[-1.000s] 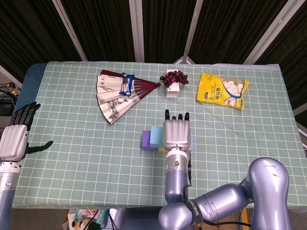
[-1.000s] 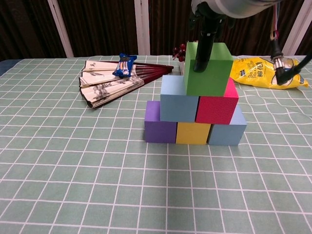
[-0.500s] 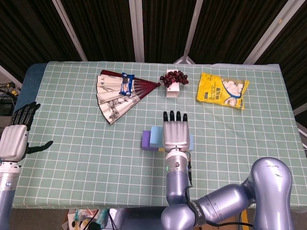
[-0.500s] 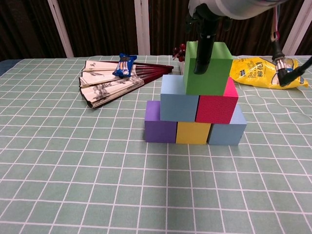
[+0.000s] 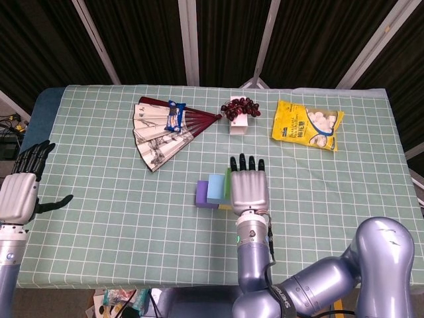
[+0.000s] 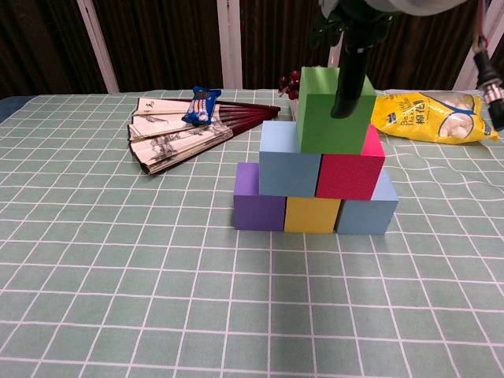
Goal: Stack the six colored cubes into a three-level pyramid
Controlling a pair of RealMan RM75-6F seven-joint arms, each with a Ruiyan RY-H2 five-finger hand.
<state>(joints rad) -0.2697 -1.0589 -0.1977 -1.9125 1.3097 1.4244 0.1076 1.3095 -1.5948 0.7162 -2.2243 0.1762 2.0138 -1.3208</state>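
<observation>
The six cubes stand as a pyramid in mid-table. Purple cube, yellow cube and blue cube form the base. Light blue cube and red cube lie on them, with the green cube on top. My right hand hovers flat over the stack with fingers stretched out, hiding most of it from above. One of its fingers hangs in front of the green cube's right half. My left hand stays at the far left table edge, fingers apart and holding nothing.
A folding fan with a blue snack packet on it lies behind the stack on the left. Dark grapes on a white box and a yellow snack bag sit at the back right.
My right hand has slid to the right over the stack. Its hanging finger went from the green cube's left half to its right. The cubes and my left hand stayed still.
</observation>
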